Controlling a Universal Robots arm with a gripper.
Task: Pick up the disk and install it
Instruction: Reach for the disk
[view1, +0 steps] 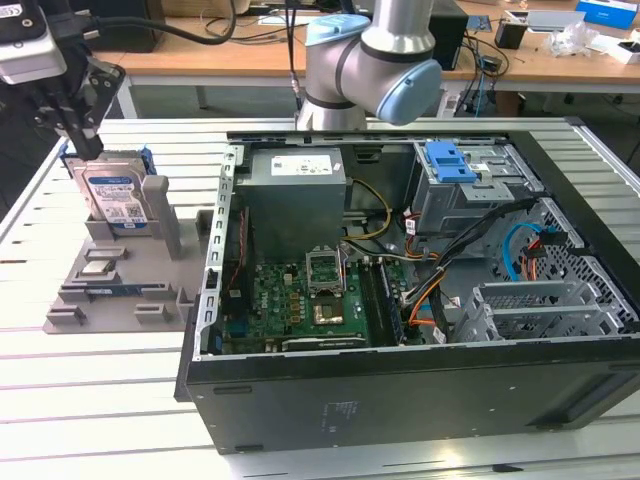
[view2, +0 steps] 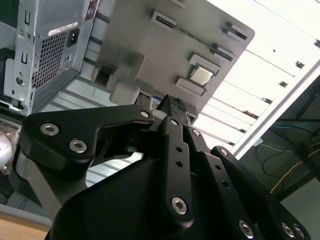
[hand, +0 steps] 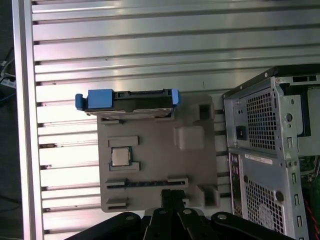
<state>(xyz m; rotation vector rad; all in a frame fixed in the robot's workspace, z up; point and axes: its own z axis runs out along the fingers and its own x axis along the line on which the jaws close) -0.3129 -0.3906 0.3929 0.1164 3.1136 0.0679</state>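
Seemingly closed, claw (view1: 88, 146) hovers near upright disk (view1: 112, 192).

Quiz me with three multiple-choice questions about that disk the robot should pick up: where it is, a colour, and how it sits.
1. Where is the disk? A in the grey holder beside the computer case; B inside the case; C in the gripper.
2. What colour is the frame on its edges? A red; B blue; C green.
3. How does the disk sit? A lying flat; B standing on edge; C leaning against the case.
Answers: 1 A, it stands in the holder, with the gripper above and apart from it. 2 B, blue shows at both ends in the first wrist view. 3 B, its label faces sideways in the exterior view.
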